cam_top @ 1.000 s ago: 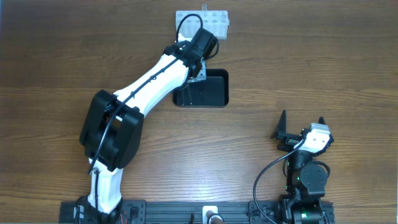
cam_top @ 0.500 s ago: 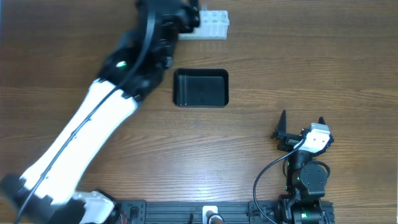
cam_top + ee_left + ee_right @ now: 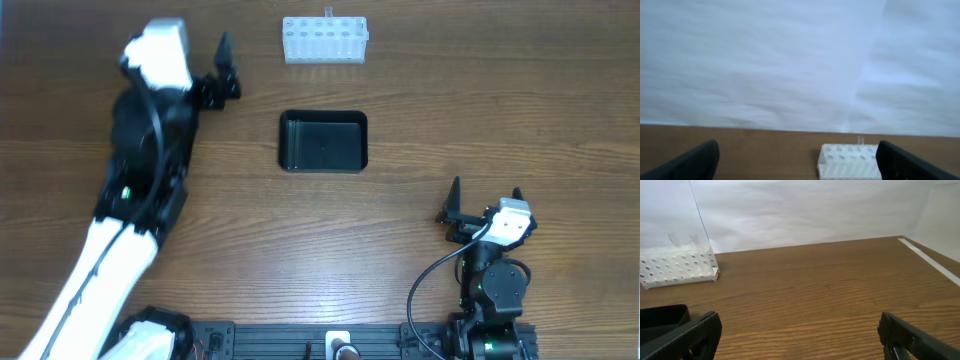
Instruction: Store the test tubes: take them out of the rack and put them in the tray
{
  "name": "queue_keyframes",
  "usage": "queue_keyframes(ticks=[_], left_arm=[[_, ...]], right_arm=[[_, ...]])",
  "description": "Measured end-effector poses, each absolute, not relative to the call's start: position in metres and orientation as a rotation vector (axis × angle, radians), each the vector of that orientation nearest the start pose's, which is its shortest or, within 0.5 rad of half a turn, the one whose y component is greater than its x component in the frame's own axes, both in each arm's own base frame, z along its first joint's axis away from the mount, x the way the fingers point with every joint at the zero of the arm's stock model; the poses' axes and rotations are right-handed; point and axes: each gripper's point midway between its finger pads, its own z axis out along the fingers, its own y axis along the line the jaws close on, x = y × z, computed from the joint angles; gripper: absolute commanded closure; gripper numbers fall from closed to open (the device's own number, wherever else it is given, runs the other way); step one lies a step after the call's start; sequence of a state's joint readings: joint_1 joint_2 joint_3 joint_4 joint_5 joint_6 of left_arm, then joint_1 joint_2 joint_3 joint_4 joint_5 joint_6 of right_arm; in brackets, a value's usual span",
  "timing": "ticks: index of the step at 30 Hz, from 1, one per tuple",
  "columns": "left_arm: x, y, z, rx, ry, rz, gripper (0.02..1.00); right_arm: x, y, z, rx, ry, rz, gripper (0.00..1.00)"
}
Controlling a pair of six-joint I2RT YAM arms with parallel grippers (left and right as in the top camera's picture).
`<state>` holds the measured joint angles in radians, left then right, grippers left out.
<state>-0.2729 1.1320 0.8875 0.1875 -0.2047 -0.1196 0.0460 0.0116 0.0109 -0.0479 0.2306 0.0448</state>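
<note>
The white test tube rack [image 3: 325,40] stands at the far middle of the table, with a clear tube [image 3: 328,12] sticking up at its back edge. The black tray [image 3: 323,141] lies just in front of it; I cannot make out any tubes inside. My left gripper [image 3: 228,65] hangs open and holds nothing, left of the rack and apart from it. From the left wrist the rack [image 3: 847,161] sits between the open fingers [image 3: 695,160], farther off. My right gripper [image 3: 487,187] rests open near its base. From the right wrist I see the rack [image 3: 677,267] and a tray corner [image 3: 660,317].
Bare wooden table surrounds the rack and tray. A white wall [image 3: 805,210] rises behind the table's far edge. A strip of pale tape [image 3: 930,260] runs along the table's right side.
My left arm has swung away from above the tray and rack to the far left of the table. The right arm has stayed still.
</note>
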Motion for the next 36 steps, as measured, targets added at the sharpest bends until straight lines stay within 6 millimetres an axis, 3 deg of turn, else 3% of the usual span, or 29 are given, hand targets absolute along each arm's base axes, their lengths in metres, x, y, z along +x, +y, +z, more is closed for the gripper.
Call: queue_keyframes(ticks=[7, 10, 16, 24, 36], left_arm=[[0.333, -0.052, 0.332, -0.035, 1.533, -0.158, 0.02], [0.304, -0.042, 0.316, -0.044, 1.497, -0.157, 0.023], [0.27, -0.026, 0.274, -0.066, 1.465, -0.141, 0.023], [0.252, -0.021, 0.238, -0.066, 1.425, -0.147, 0.023], [0.248, -0.016, 0.193, -0.056, 1.51, -0.133, 0.02]], right_arm=[[0.244, -0.028, 0.165, 0.177, 1.61, -0.117, 0.009], [0.244, -0.028, 0.165, 0.177, 1.61, -0.117, 0.007], [0.244, -0.028, 0.164, 0.177, 1.61, -0.117, 0.009], [0.244, -0.028, 0.165, 0.177, 1.61, -0.116, 0.009], [0.244, -0.028, 0.164, 0.177, 1.61, -0.116, 0.009]])
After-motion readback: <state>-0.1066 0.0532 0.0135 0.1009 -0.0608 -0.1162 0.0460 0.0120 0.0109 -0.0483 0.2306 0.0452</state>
